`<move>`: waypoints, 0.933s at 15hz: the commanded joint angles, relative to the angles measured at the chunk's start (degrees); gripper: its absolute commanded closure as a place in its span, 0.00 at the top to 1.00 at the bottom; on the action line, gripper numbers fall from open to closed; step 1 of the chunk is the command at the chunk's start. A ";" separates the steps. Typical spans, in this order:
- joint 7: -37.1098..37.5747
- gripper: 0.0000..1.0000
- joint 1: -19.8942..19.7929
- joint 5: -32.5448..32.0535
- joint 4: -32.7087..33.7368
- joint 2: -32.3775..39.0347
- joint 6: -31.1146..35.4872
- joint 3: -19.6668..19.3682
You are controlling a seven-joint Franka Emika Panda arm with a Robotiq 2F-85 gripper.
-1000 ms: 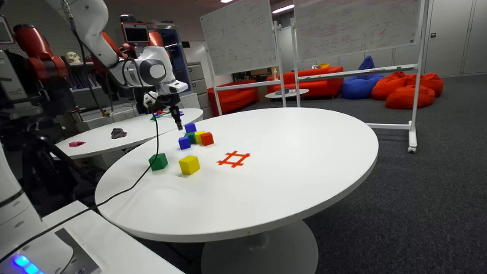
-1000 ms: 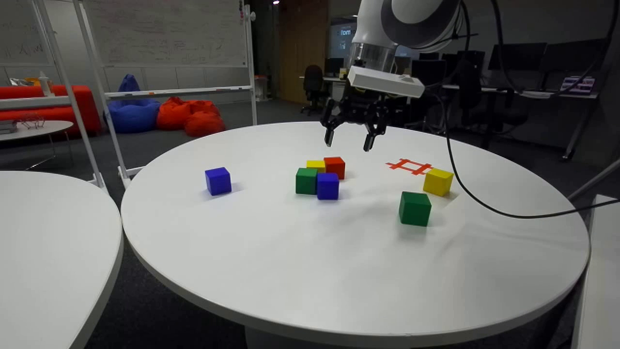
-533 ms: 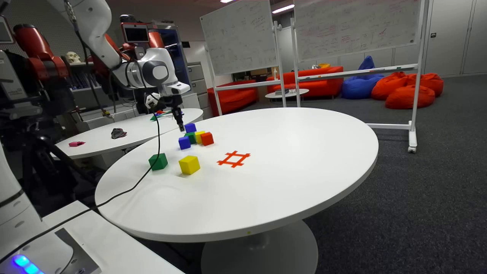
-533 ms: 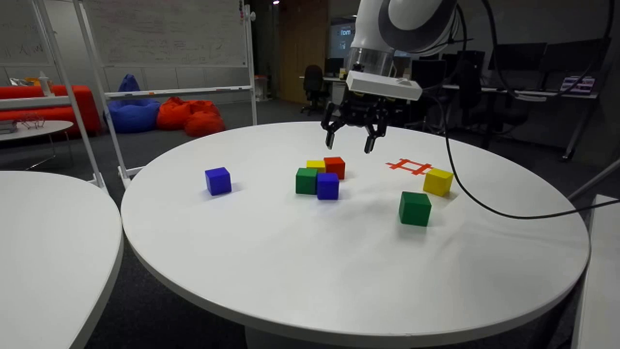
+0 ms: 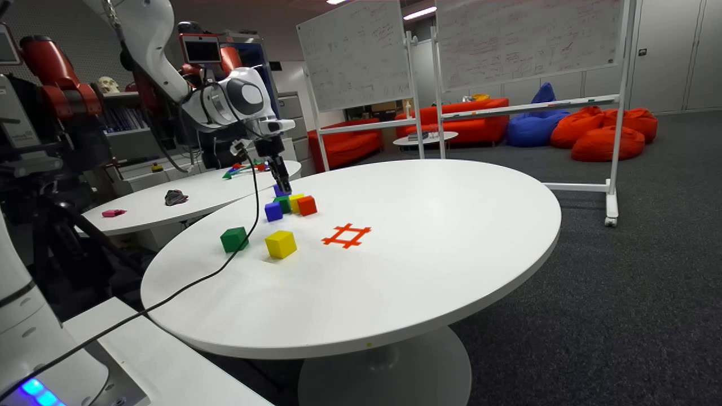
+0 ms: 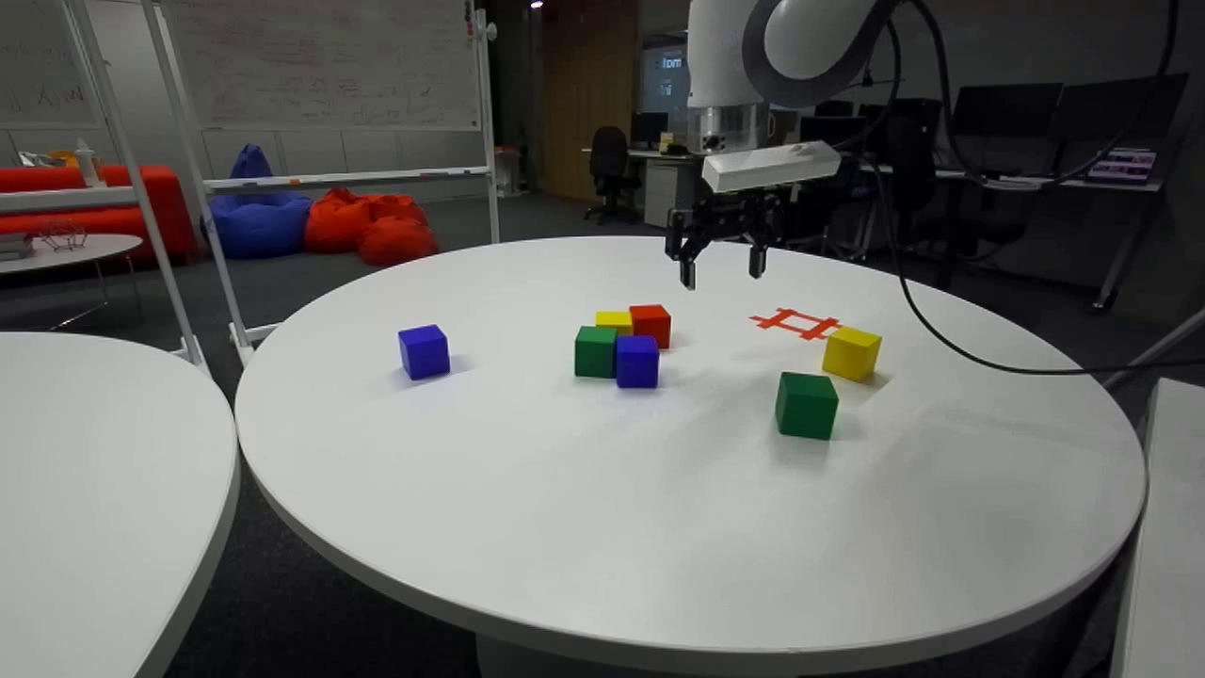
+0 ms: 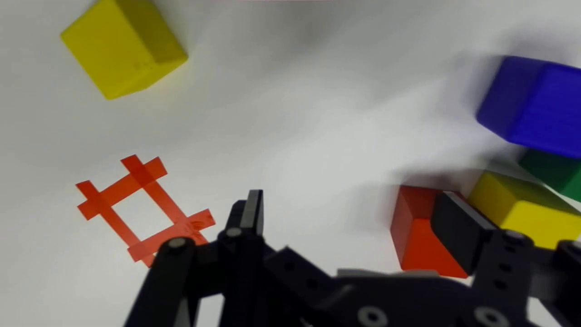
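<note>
Our hand, spread wide and empty, shifts toward the tape | red cube unmoved | we judge no grasp begun

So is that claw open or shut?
Open: in an exterior view, the gripper has its fingers spread apart, holding nothing.

In an exterior view, looked gently down across the counter from beside the arm's base at eight o'clock, facing whiteboards at twelve and one. In an exterior view, looked gently down from just off the counter, with monitors at two o'clock. Caught cubes, end effector and beanbags in both exterior views. In the wrist view, peered steeply down from close above, sharing tape outline at eight o'clock.
</note>
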 commanded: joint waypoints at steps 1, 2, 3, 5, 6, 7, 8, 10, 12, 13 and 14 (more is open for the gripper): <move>0.37 1.00 -0.38 -1.84 0.32 -0.01 -0.89 0.14; 0.48 1.00 -0.45 -2.16 0.36 -0.01 -0.95 0.10; 0.48 1.00 -0.45 -2.12 0.36 0.01 -0.95 0.12; 0.47 1.00 -0.42 -2.11 0.36 0.01 -0.95 0.23; 0.47 1.00 -0.42 -2.10 0.36 0.01 -0.95 0.26; 0.43 1.00 0.07 -3.58 0.57 0.12 -1.94 -0.03; 0.35 1.00 0.46 -4.97 0.66 0.15 -2.71 -0.27; 0.63 1.00 0.98 -8.10 0.76 0.08 -4.56 -0.75; 1.05 1.00 1.20 -10.92 0.57 -0.16 -5.97 -0.91; 0.95 1.00 1.22 -12.03 0.48 -0.25 -6.38 -0.87; 1.00 1.00 1.18 -12.97 0.40 -0.31 -6.63 -0.80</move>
